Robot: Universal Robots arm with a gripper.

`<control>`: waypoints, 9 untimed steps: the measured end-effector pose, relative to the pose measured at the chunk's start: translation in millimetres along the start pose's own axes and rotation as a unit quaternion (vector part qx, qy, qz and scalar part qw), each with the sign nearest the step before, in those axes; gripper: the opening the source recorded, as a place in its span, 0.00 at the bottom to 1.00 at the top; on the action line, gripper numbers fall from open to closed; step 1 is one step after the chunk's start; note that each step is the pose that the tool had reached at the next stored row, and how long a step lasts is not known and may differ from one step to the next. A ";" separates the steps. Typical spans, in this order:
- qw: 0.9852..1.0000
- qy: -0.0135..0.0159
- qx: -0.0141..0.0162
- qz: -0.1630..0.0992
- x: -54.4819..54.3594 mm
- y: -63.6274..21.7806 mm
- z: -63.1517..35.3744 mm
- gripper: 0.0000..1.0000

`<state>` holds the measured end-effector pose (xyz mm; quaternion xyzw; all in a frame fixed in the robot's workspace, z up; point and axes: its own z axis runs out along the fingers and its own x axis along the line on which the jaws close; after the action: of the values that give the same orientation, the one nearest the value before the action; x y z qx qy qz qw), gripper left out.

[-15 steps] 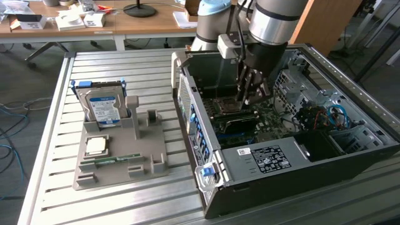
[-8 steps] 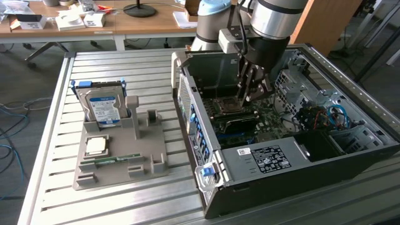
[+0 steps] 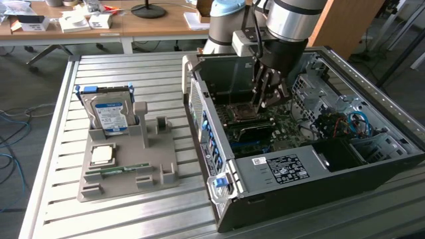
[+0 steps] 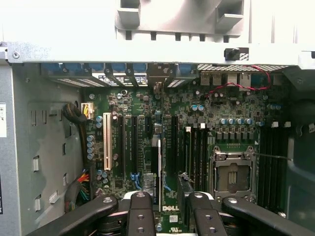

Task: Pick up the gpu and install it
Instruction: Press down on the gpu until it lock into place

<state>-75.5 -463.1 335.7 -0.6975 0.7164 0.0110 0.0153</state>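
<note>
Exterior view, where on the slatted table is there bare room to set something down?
Free: slatted table beyond the hard drive, and the near strip before the parts tray. Crowded: inside the computer case, where the gripper hangs.

Greys, greens and blues showing across the desk and the tower.

The desk (image 3: 159, 209) is showing silvery ribbed slats; the parts holder (image 3: 133, 149) is showing plain grey, the hard drive (image 3: 109, 114) a blue-and-white label between blue rails, the processor (image 3: 101, 155) a silver top, the memory stick (image 3: 119, 170) green. The computer case (image 3: 319, 199) is reading black outside and bare grey metal inside, its sticker (image 3: 282, 168) white with black print. The motherboard (image 4: 142, 105) is showing green with black slots, one white slot (image 4: 107, 140) and red wires (image 4: 236, 84). The pincer (image 4: 171, 206) is showing black, the arm (image 3: 292, 20) silver.
</note>
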 end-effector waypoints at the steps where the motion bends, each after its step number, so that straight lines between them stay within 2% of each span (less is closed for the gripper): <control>1: 1.000 0.000 0.000 0.000 0.0 0.0 0.0 0.34; 5: 1.000 0.000 0.000 0.000 0.0 0.0 0.0 0.32; 6: 1.000 0.000 0.000 0.000 0.0 0.0 0.0 0.26; 7: 1.000 0.000 0.000 0.000 0.0 0.0 0.0 0.26; 9: 1.000 0.000 0.000 0.000 0.0 0.0 0.0 0.14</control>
<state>-75.5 -463.1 335.7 -0.6975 0.7164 0.0110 0.0153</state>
